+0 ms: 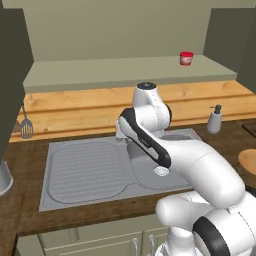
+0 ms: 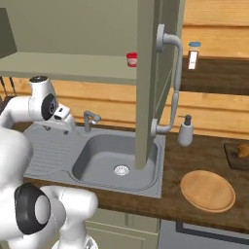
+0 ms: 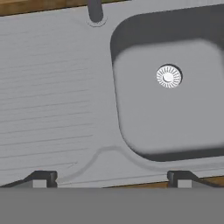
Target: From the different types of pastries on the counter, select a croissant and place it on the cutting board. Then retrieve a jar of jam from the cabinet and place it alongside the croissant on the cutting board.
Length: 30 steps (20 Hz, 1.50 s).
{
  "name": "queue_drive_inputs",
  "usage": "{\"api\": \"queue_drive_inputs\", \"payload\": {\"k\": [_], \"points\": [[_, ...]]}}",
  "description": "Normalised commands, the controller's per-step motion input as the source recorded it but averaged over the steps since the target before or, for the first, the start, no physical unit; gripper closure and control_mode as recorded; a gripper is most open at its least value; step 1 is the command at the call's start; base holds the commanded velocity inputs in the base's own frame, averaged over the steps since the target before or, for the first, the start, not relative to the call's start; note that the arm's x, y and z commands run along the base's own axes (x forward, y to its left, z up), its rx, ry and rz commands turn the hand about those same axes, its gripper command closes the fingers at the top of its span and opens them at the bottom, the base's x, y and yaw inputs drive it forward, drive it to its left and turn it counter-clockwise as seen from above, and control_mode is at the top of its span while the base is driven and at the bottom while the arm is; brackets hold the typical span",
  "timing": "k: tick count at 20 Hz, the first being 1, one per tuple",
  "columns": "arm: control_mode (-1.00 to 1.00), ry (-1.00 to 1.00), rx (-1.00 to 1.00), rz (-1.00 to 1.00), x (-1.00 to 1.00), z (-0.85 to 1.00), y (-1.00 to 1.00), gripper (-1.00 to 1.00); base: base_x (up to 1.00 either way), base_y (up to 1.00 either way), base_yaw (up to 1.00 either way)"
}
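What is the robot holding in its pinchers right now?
Nothing. In the hand view the gripper is open, its two tips spread wide with just the grey sink below them. The jar of jam sits on the cabinet shelf.

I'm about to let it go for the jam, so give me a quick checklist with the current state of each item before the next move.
1. Hand empty: ok; fingers spread wide, nothing between them, sink below.
2. Cabinet open: ok; the door stands swung out, the shelf is exposed.
3. Jar of jam in sight: ok; upright on the shelf, alone, toward its right end.
4. Croissant on the cutting board: ok as far as seen; both sit at the picture's right edge, partly cut off.
5. Path up to the jar: cannot tell; the arm is folded low over the sink, and the open door stands close by.
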Motion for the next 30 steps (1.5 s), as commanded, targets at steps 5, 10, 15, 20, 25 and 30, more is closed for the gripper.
{"api": "queue_drive_inputs", "payload": {"k": [5, 10, 15, 20, 25, 30], "points": [[-1.0, -0.17, -0.12, 0.0, -0.2, 0.79, -0.22, -1.0, 0.0, 0.0, 0.0], [-1.0, -0.14, -0.03, 0.01, -0.18, 0.83, -0.32, -1.0, 0.0, 0.0, 0.0], [-1.0, -0.19, -0.06, 0.05, -0.43, 0.82, -0.33, -1.0, 0.0, 0.0, 0.0], [-1.0, -0.19, -0.05, 0.04, -0.37, 0.87, -0.31, -1.0, 0.0, 0.0, 0.0], [-1.0, -0.09, -0.03, 0.01, 0.0, 0.56, -0.4, -1.0, 0.0, 0.0, 0.0], [-1.0, -0.2, -0.07, 0.0, 0.11, 0.4, -0.27, -1.0, 0.0, 0.0, 0.0]]}}
